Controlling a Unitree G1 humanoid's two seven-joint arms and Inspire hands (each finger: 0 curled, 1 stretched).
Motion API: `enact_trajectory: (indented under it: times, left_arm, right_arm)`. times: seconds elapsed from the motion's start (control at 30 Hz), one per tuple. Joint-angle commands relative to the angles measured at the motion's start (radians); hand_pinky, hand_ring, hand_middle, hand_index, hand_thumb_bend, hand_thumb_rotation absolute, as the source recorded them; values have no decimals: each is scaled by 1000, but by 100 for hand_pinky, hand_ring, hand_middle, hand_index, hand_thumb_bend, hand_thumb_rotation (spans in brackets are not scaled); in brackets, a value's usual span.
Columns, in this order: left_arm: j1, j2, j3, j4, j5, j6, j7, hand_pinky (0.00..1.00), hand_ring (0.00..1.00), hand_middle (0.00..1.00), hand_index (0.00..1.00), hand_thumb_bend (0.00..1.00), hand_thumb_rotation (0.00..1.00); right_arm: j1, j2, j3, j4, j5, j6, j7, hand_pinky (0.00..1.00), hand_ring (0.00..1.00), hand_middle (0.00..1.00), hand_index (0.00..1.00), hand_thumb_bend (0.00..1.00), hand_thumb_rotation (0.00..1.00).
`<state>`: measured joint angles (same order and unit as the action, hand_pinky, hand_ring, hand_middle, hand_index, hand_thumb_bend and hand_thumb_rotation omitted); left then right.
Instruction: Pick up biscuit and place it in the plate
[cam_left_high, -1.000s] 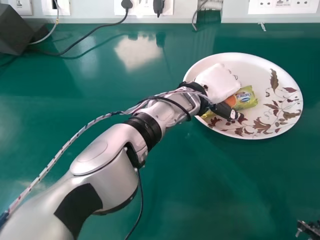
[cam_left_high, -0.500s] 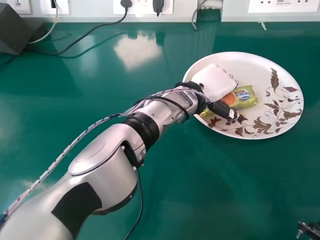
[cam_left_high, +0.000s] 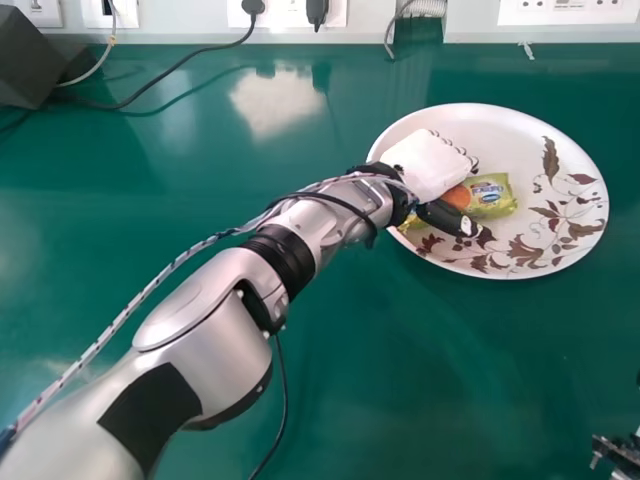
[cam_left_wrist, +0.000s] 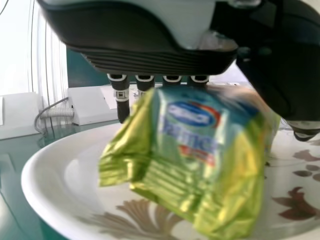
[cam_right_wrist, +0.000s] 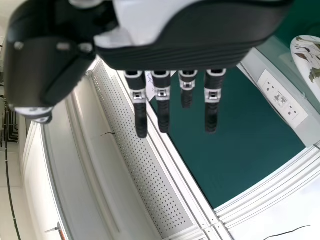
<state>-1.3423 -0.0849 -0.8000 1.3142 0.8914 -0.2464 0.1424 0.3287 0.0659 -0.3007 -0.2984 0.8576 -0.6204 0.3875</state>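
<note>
Over the plate (cam_left_high: 500, 125), the left hand (cam_left_high: 427, 165) has drawn back slightly, loosely open, gripping nothing, so the biscuit (cam_left_high: 492, 196) looks delivered.

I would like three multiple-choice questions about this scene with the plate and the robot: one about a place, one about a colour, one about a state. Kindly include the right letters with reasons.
1. Where is the biscuit packet?
A. Beside the wall sockets
B. Within the rim of the plate
C. At the table's near edge

2. What colour is the tabletop?
A. Green
B. White
C. Brown

3. How are the fingers of the robot's right hand?
A. Curled into a fist
B. Curled round the packet
C. Straight

Right letters:
1: B, the head view shows the packet inside the plate's outline.
2: A, the surface around the plate is green in the head view.
3: C, the right wrist view shows them extended, with nothing held.
</note>
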Motion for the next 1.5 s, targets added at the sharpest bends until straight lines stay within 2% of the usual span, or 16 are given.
enact_trajectory:
  times: [0.0,0.43,0.87,1.2,1.47]
  left_arm:
    - [24,14,15,-11,-12,-13,4,91,91,94,91,100,66]
    - [34,46,62,-32,-43,-57,1,93,92,93,91,100,69]
    - [73,94,111,-54,-87,-103,10,96,93,93,91,100,70]
    - [110,128,154,-89,-128,-138,-14,96,93,92,91,100,67]
    - [153,170,210,-145,-194,-187,-56,96,93,92,91,100,69]
  right_arm:
    - [-7,36,-5,-3,-3,3,-4,71,84,83,75,88,30]
    - [8,33,-8,-32,-29,6,-31,71,85,84,76,87,33]
    - [9,37,4,-43,-3,18,-15,73,86,83,74,87,29]
    - [12,34,2,-39,8,27,-4,72,86,84,75,87,29]
    - [12,37,-1,-44,11,31,-5,71,85,83,74,86,29]
